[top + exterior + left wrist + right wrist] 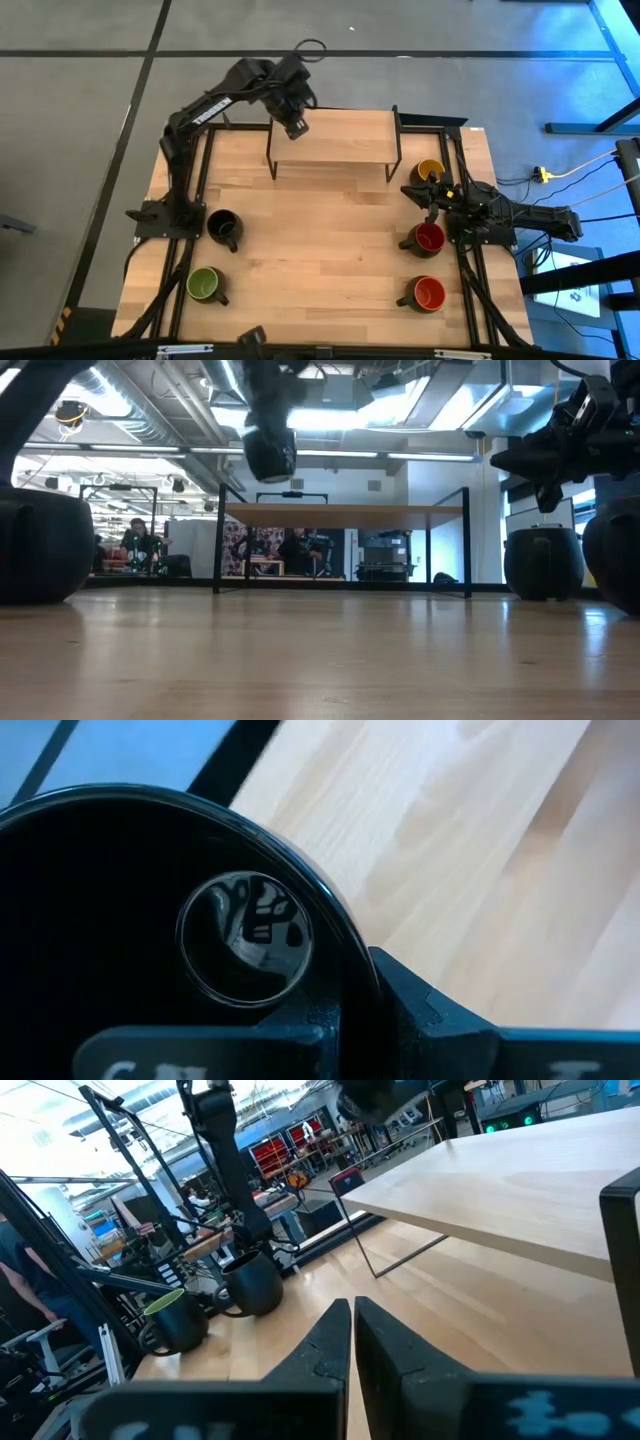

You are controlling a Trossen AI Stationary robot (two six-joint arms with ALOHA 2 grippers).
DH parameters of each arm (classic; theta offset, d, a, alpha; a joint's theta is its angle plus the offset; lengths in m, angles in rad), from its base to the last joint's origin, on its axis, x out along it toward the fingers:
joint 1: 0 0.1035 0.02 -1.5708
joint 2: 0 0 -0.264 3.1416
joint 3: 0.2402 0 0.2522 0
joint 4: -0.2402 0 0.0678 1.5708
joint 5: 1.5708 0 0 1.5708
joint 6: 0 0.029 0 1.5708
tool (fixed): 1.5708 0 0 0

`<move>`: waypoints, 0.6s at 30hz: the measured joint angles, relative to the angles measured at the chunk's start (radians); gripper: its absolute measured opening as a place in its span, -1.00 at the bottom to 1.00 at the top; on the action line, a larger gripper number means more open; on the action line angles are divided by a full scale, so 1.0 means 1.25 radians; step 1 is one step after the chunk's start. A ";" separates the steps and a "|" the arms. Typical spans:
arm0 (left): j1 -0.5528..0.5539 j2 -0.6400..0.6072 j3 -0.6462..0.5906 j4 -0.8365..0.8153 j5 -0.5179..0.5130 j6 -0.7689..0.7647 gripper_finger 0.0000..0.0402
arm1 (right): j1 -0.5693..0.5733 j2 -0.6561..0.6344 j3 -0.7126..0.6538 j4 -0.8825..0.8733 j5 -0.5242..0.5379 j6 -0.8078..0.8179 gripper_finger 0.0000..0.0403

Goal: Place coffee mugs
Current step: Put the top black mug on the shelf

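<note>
My left gripper [294, 124] is shut on a black coffee mug [150, 920], held in the air over the left end of the wooden shelf [335, 140] at the table's far side. In the low view the mug [270, 452] hangs above the shelf top [345, 511]. A second black mug [222, 228] and a green-lined one [204, 285] stand on the table at the left. Mugs lined yellow [430, 171], dark red [428, 238] and orange-red [428, 293] stand at the right. My right gripper [420, 192] waits shut beside the yellow mug. My left gripper holds the black mug by its rim wall [352, 970], with one finger [200, 1055] inside the mug and the other [470, 1040] outside. The fingers come from above, slanting down. The mug hangs upright, mouth up, lifted clear of the shelf.
The shelf stands on thin black legs [271, 160] with open room beneath it. The middle of the table [320, 250] is bare wood. Beyond the table the low view shows a room with a person [135, 540] and equipment.
</note>
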 joint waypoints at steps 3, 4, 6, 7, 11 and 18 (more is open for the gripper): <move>0.000 0.029 0.000 -0.004 0.002 0.053 -0.88 | 0.000 0.000 0.000 0.000 0.000 0.000 -0.95; 0.000 0.037 0.000 -0.006 0.003 0.072 -0.88 | 0.000 0.000 0.000 0.000 0.000 0.000 -0.95; 0.001 0.051 0.000 -0.007 0.004 0.104 -0.88 | 0.000 0.000 0.000 -0.001 0.000 0.000 -0.95; 0.003 0.059 0.000 -0.007 0.004 0.114 -0.88 | 0.000 0.000 0.000 -0.001 0.000 0.000 -0.95; 0.017 0.081 0.000 -0.033 0.005 0.131 -0.88 | 0.000 0.000 0.000 -0.001 0.000 0.000 -0.95; 0.042 0.107 -0.001 -0.029 0.000 0.165 -0.88 | 0.000 0.000 0.000 -0.001 0.000 0.000 -0.95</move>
